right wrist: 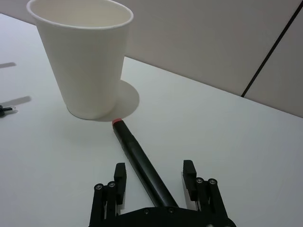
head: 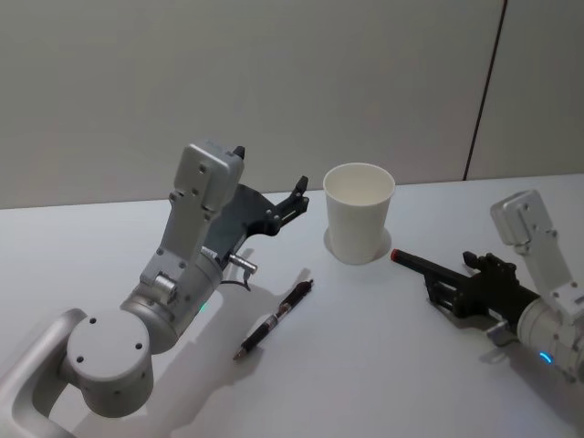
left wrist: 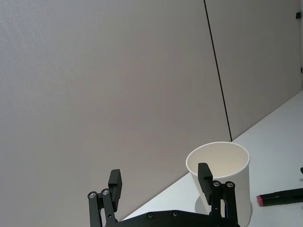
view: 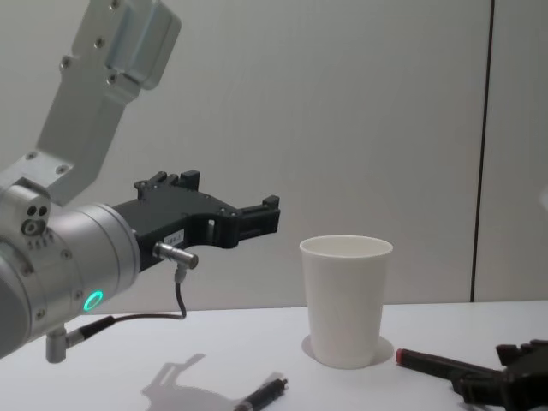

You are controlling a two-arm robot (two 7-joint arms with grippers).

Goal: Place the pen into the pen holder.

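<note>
Right claw, low on the table: fingers spread, straddling the rear of a black marker without pinching it. The marker lies flat, its red end just beside the foot of the upright cup. Left claw: raised above the table, likewise spread, holding nothing, aimed towards the cup. A slim pen lies flat between the left arm and the cup, touching neither. We judge the step in hand to be the grasp, not yet made. We cannot tell which pen is meant, but the marker is the one bracketed. The next move calls for closing squarely on the barrel, lifting, tipping it upright over the rim, and releasing without toppling the light cup.
</note>
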